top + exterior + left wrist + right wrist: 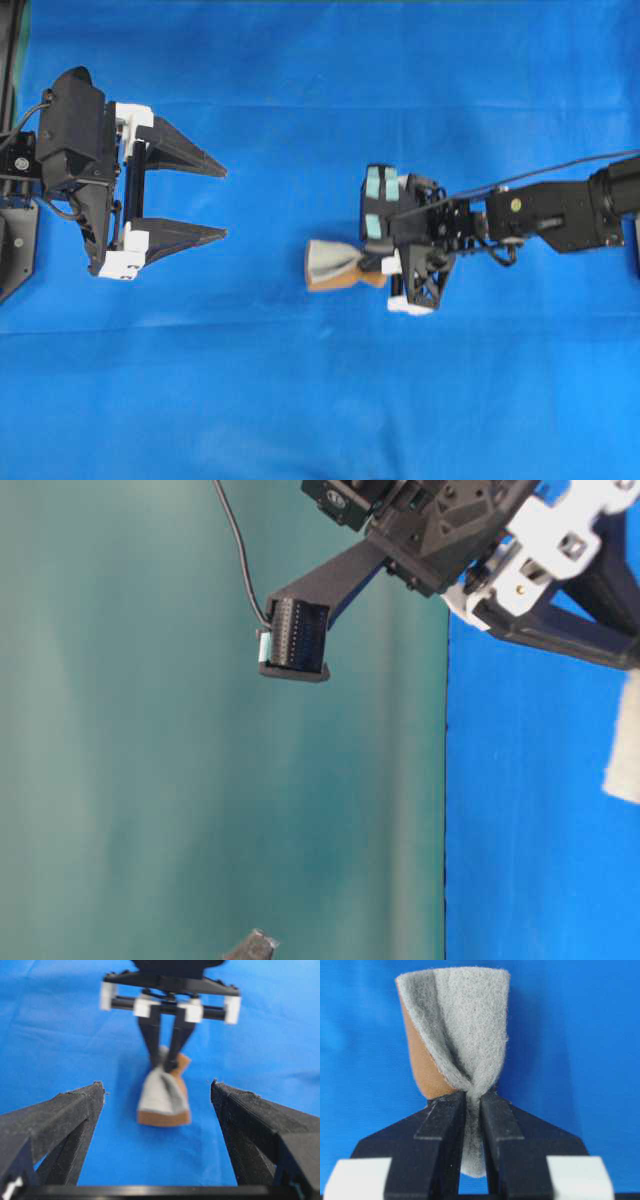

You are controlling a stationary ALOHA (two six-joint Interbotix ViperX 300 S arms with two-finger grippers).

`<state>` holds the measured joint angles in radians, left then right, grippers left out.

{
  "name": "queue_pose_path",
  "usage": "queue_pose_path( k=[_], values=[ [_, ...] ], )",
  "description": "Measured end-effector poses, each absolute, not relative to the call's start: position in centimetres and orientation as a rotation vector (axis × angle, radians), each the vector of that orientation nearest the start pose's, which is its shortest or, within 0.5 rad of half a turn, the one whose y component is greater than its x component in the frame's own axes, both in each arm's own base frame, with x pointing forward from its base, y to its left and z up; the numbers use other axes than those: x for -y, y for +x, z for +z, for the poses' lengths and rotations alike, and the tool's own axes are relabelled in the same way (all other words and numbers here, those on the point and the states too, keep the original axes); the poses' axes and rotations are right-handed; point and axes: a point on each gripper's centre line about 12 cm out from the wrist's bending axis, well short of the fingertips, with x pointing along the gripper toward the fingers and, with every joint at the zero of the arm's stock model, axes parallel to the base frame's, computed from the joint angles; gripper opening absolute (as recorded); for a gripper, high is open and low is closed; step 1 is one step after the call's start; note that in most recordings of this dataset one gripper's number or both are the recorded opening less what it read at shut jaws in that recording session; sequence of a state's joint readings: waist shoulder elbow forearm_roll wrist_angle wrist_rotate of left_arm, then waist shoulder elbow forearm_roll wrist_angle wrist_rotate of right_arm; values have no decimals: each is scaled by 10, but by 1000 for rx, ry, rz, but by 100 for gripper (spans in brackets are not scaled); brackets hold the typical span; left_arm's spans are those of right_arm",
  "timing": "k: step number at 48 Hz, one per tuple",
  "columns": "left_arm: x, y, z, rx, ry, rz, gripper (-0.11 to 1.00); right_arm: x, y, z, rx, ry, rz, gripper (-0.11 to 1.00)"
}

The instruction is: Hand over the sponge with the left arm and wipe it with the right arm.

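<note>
The sponge [335, 265] is pinched at one end, its grey face folded inward over the orange-brown layer. My right gripper [372, 262], with teal patches, is shut on it right of centre. In the right wrist view the fingers [442, 1125] squeeze the grey sponge [465, 1030], which fans out past the tips. My left gripper [224, 203] is open and empty at the left, pointing at the sponge from a clear gap away. In the left wrist view the sponge [162, 1097] lies ahead between my open left fingers [75, 1110], low over the cloth.
A blue cloth [300, 400] covers the table. The left arm's base [20, 200] is at the left edge. The right arm's forearm [560, 210] and its cable reach in from the right edge.
</note>
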<state>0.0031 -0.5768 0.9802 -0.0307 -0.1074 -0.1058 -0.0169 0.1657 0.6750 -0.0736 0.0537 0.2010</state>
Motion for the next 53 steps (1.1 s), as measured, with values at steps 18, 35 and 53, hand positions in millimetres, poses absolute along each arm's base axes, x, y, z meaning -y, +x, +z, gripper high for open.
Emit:
queue_pose_path(
  k=[18,35,53],
  values=[
    [-1,275,259,-295,-137,27,83,30,380,96,-875,110,-111,17],
    [-1,275,259,-295,-135,26,83,30,380,97,-868,119,-115,17],
    [-1,275,259,-295,-137,27,83,37,379,104,-853,132,-135,42]
  ],
)
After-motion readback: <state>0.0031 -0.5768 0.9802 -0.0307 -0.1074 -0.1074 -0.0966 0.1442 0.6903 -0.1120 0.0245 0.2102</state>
